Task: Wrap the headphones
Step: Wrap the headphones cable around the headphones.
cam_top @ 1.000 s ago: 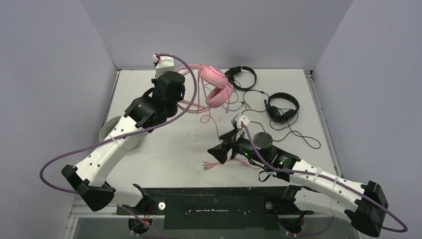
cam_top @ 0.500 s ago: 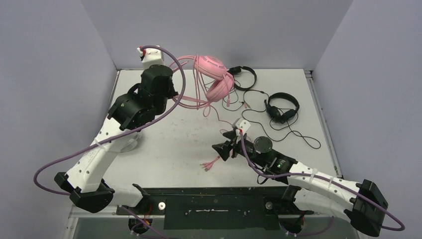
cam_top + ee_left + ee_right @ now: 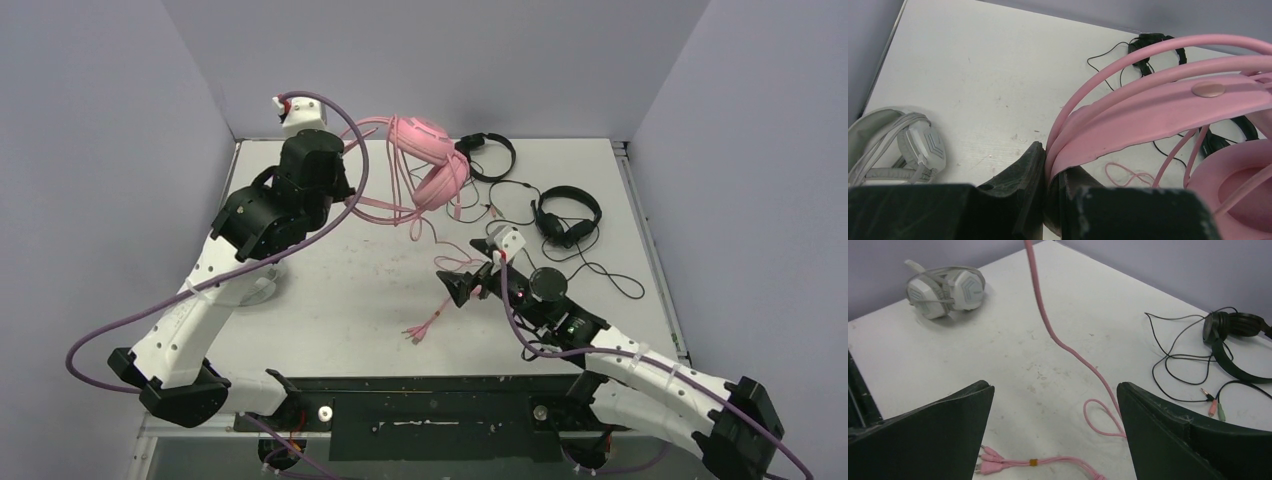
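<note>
Your right gripper (image 3: pixel 1055 387) has just opened wide and moved sideways, holding nothing, so the pink cable (image 3: pixel 1068 347) trails slack across the table (image 3: pixel 330 290) and needs regrabbing, while your left gripper (image 3: pixel 1045 175) stays clamped on the band of the pink headset (image 3: pixel 430 160), raised above the far side with loops over its band.

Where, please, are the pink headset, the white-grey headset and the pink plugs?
pink headset (image 3: pixel 418 135), top view, upper earcup.
white-grey headset (image 3: pixel 967 287), right wrist view, one earcup.
pink plugs (image 3: pixel 993 466), right wrist view, a plug body.
</note>
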### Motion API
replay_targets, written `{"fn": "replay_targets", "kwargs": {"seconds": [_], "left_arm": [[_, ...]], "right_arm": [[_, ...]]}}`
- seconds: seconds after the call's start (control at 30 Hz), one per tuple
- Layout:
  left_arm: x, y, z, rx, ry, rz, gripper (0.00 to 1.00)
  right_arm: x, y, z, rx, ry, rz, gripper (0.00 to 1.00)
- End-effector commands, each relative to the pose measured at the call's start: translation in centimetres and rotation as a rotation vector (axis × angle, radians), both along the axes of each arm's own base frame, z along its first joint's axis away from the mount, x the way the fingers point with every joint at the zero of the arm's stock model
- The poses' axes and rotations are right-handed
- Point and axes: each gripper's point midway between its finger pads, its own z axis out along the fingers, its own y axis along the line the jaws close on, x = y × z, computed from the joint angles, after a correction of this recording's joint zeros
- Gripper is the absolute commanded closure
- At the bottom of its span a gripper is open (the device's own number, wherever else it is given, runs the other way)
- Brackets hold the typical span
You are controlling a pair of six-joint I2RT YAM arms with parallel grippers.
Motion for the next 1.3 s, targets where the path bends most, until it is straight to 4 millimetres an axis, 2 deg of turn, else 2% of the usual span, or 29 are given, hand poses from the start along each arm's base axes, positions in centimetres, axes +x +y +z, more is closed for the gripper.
{"fn": "replay_targets", "kwargs": {"seconds": [0.0,0.17,0.3,0.37,0.4,0.5,0.67,0.73,0.83,0.93,1.1,1.27], "left_arm": [[-0.6,0.0,6.7,-0.208,-0.160,-0.003,1.00],[-1.0,0.0,7.3,-0.229,-0.159,-0.022,1.00],[-1.2,-0.7,7.6,-0.265,-0.153,-0.056,1.00],[-1.2,-0.8,7.7,-0.276,-0.154,-0.062,1.00],[-1.2,-0.9,7.9,-0.278,-0.155,-0.064,1.00],[-1.1,-0.6,8.6,-0.284,-0.167,-0.061,1.00],[-0.5,-0.7,9.5,-0.285,-0.149,-0.068,1.00],[-0.7,-0.8,9.8,-0.295,-0.143,-0.078,1.00],[-0.9,-0.8,10.3,-0.312,-0.147,-0.086,1.00],[-0.9,-0.3,11.4,-0.331,-0.177,-0.081,1.00],[-0.9,0.1,13.8,-0.364,-0.219,-0.100,1.00],[-1.2,-1.7,14.0,-0.372,-0.199,-0.221,1.00]], "right_arm": [[2.7,0.1,-0.7,-0.017,-0.055,-0.044,0.00],[5.4,1.6,-2.8,-0.111,-0.102,-0.044,0.01],[7.7,2.3,-3.2,-0.120,-0.134,-0.044,0.03],[8.5,3.2,-3.7,-0.137,-0.130,-0.027,0.13],[8.8,3.7,-3.8,-0.140,-0.129,-0.014,0.21],[8.8,4.9,-4.7,-0.129,-0.109,0.043,0.38],[9.0,5.6,-7.5,-0.122,-0.049,0.063,0.42],[9.3,5.6,-8.3,-0.128,-0.034,0.060,0.53],[9.8,5.1,-9.6,-0.123,0.008,0.048,0.79],[10.0,3.4,-10.5,-0.066,0.070,0.026,0.98],[8.8,1.1,-13.0,0.018,0.213,0.016,1.00],[8.7,-0.5,-12.2,0.145,0.282,0.031,1.00]]}}
